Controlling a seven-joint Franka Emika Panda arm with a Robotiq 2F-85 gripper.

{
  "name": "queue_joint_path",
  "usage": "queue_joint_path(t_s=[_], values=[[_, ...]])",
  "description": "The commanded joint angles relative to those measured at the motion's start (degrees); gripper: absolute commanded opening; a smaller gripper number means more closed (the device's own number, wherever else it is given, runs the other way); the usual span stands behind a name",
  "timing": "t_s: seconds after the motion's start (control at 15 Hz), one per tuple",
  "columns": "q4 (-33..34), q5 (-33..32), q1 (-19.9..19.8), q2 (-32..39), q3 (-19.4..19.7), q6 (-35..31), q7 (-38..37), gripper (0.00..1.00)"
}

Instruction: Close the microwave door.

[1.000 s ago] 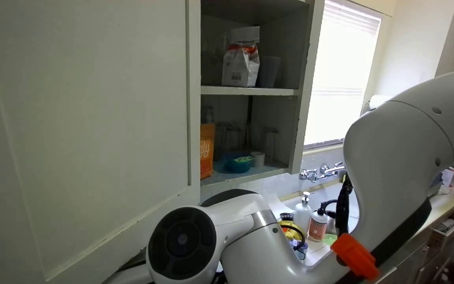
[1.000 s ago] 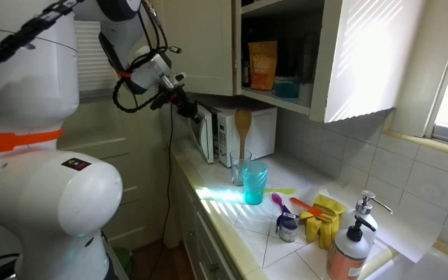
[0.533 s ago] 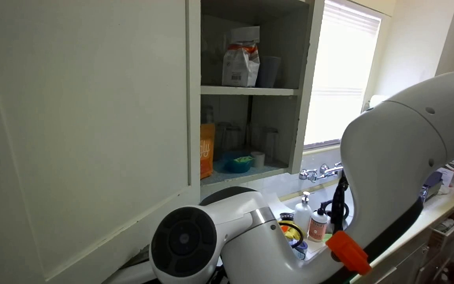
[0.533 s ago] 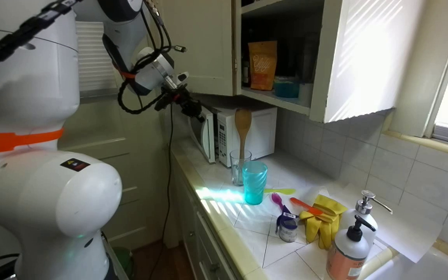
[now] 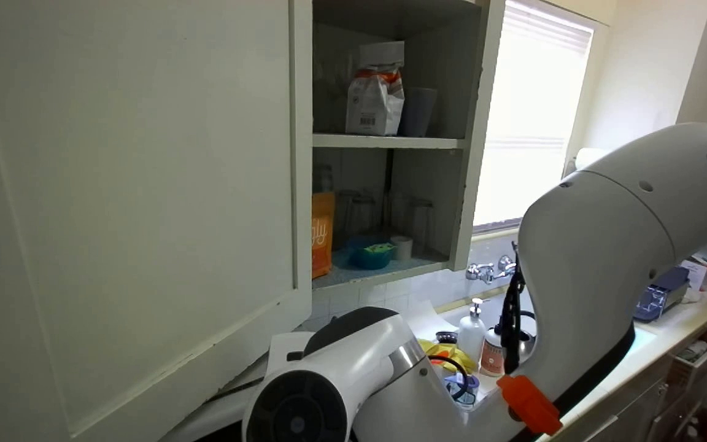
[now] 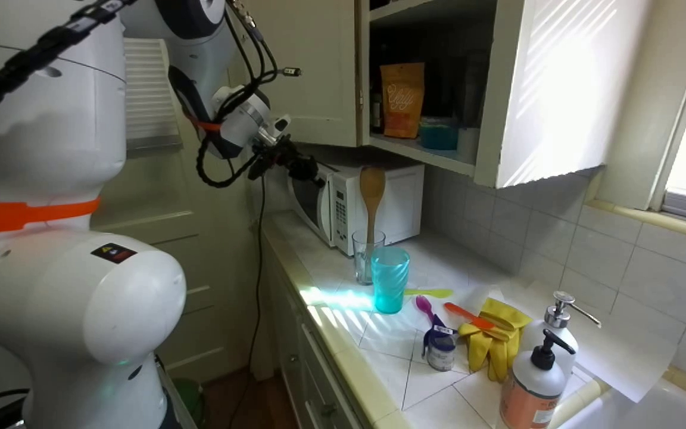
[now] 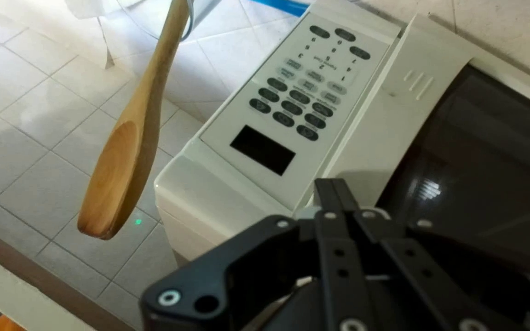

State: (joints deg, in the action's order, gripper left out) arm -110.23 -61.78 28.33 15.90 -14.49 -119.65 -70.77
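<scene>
Standing on the counter (image 6: 319,262) in an exterior view, the microwave (image 6: 349,205) has its door (image 7: 467,151) nearly flush with the control panel (image 7: 299,99) — whether latched, I cannot tell. In the wrist view the tool (image 7: 334,193) is clenched, its tips by the seam (image 7: 354,119) — contact unclear. A wooden spoon (image 6: 371,187) stands in a clear glass (image 6: 361,262) nearby.

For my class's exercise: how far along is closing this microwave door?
Done: the microwave door stands nearly flush with the control panel.
In hand: the gripper, shut and empty, is at the door's edge; contact is unclear.
Left: probably a last push, since a narrow step seems to show along the seam, then backing off. Latching can't be told.
</scene>
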Motion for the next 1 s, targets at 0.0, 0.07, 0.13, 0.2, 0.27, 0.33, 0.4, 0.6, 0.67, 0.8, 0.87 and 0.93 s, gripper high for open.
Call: queue_joint_path(t_s=[0.0,0.07,0.13,0.2,0.27,0.33,0.4,0.6,0.67,0.8,0.87,0.93], values=[[0.08,-7.97,-0.86,1.51,-0.07,-1.94,-5.25,0.0],[-0.35,-9.34,-1.0,1.48,-0.12,-1.83,-6.26,0.0],[-0.76,-10.6,-1.16,1.42,-0.17,-1.82,-7.41,0.0],[-1.03,-11.81,-1.32,1.46,-0.24,-1.93,-8.28,0.0],[-1.33,-12.98,-1.5,1.53,-0.26,-1.99,-9.05,0.0],[-1.78,-14.48,-1.94,1.43,-0.11,-2.2,-9.92,0.0],[-2.23,-15.88,-2.55,1.29,0.01,-2.71,-11.0,0.0],[-3.06,-16.61,-3.3,0.95,-0.62,-3.47,-12.57,0.0],[-2.6,-14.49,-3.7,1.17,-1.32,-4.9,-12.13,0.0],[-1.96,-11.66,-4.13,0.63,-2.43,-6.73,-11.35,0.0],[-1.84,-10.41,-4.42,0.04,-2.9,-7.97,-11.07,0.0],[-1.65,-8.92,-4.7,-0.54,-3.38,-9.35,-10.25,0.0]])
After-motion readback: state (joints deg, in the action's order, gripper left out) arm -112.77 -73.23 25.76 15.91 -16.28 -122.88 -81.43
